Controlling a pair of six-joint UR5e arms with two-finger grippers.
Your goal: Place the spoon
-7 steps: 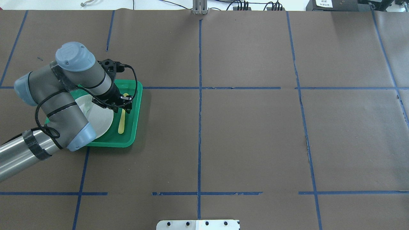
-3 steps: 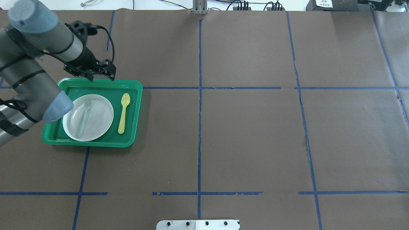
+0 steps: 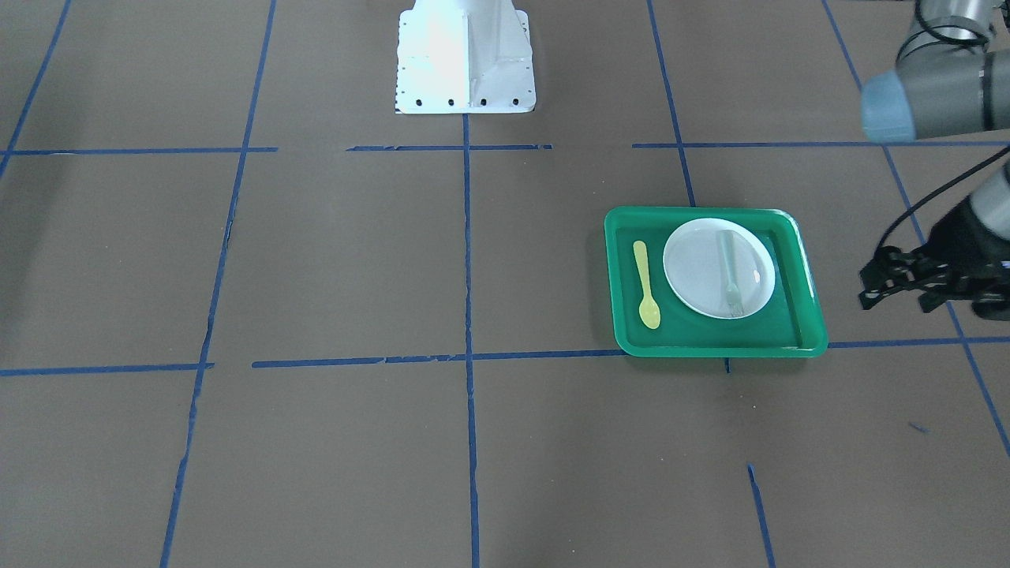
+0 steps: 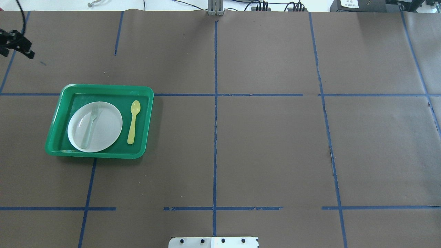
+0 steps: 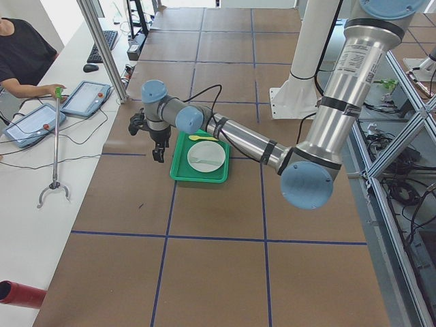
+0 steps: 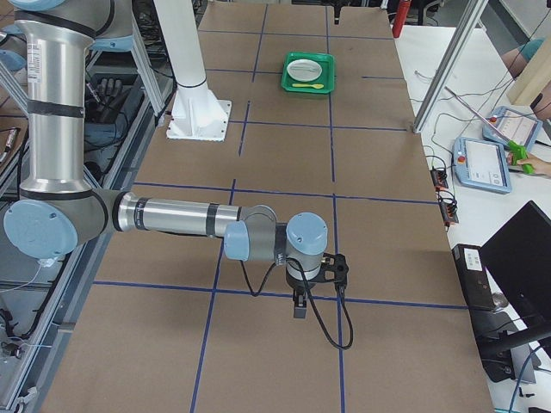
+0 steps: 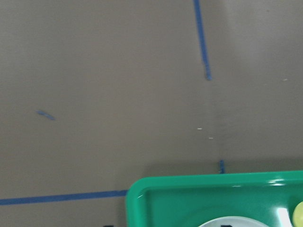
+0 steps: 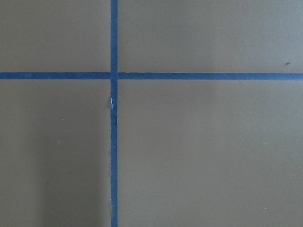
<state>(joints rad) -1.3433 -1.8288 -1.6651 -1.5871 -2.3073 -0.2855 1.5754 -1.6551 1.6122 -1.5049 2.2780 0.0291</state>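
Note:
The yellow spoon [image 4: 133, 122] lies free in the green tray [image 4: 103, 87], to the right of the white plate [image 4: 106, 129], bowl toward the far side. It also shows in the front view [image 3: 646, 285] and at the edge of the left wrist view [image 7: 298, 215]. My left gripper [image 4: 16, 50] is open and empty, raised over the bare table beyond the tray's far left corner; it also shows in the front view [image 3: 899, 298]. My right gripper [image 6: 299, 305] shows only in the exterior right view, far from the tray, and is empty; I cannot tell whether it is open.
A pale grey-green fork [image 4: 90, 125] lies on the plate. Brown paper with blue tape lines [image 4: 215, 103] covers the table. The robot's white base [image 3: 464, 55] stands at the near middle edge. An operator [image 5: 24, 54] sits beyond the far side.
My left gripper has drawn back from over the spoon in the tray, up and away to the far left. The spoon stays lying in the tray.

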